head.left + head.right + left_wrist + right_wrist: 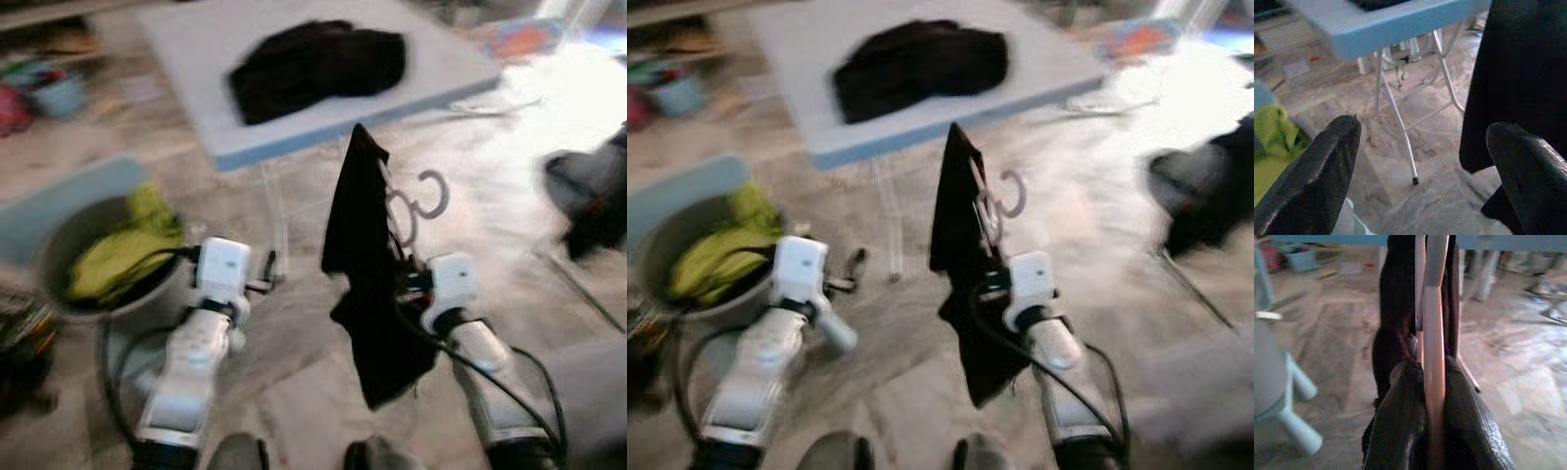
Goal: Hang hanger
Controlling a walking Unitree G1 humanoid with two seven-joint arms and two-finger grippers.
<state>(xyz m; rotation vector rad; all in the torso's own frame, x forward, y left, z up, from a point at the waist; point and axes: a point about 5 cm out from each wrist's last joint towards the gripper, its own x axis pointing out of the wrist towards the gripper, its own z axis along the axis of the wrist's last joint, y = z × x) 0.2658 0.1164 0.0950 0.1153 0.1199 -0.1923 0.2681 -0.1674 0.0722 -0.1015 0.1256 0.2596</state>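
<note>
Pinched tight between the two black fingers of my right tool [1435, 396] is the pale hanger [1434, 333], its bar running straight up out of the grip. So the hanger stands upright just above that tool, hook [431, 194] at the top, out in the air in front of me, not hung on anything. Draped over it is a black garment [364, 264], hanging down past the tool on its left side. My left tool [1420, 166] is held up off to the left with its fingers spread wide apart, nothing in them, the garment just beside one finger. Past both sits the light blue folding counter [411, 83] with another dark garment [318, 67] on top. A basin [69, 255] with yellow-green cloth [122, 250] sits on a light blue chair to my left.
</note>
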